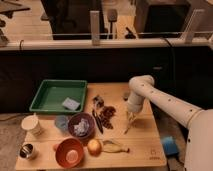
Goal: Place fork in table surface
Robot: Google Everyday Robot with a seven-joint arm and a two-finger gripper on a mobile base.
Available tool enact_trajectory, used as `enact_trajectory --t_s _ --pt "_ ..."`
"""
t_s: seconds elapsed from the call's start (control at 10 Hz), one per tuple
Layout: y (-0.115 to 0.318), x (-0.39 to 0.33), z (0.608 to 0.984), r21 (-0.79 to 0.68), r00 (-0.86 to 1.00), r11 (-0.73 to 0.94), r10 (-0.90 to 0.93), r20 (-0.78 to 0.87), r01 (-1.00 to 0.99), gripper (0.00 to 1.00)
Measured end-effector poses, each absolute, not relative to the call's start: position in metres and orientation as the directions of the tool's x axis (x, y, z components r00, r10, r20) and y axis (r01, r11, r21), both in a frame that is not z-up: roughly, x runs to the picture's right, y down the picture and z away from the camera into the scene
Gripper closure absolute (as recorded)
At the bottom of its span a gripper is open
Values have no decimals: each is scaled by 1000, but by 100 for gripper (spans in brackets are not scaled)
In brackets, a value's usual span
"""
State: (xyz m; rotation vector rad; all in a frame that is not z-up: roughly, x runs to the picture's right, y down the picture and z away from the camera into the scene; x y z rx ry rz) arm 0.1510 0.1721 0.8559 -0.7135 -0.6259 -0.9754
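Note:
The fork is a thin dark stick slanting down to the left on the right half of the light tan table surface. Its upper end is right at my gripper, which points down from the white arm reaching in from the right. The fork's lower tip is at or just above the wood. I cannot tell whether the gripper still holds it.
A green tray holding a blue sponge sits at the back left. A longer black utensil, dark scraps, purple bowl, orange bowl, round fruit, banana peel, white cup and metal cup fill the left and middle.

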Motion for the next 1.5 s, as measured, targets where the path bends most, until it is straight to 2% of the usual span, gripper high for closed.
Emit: enact_trajectory --t_s 0.1,0.2,1.5 --pt "172 151 856 -252 426 375 -511 746 892 23" --pt "172 150 856 -251 426 375 -516 744 893 20" --pt "162 151 849 -203 423 413 -557 714 888 20"
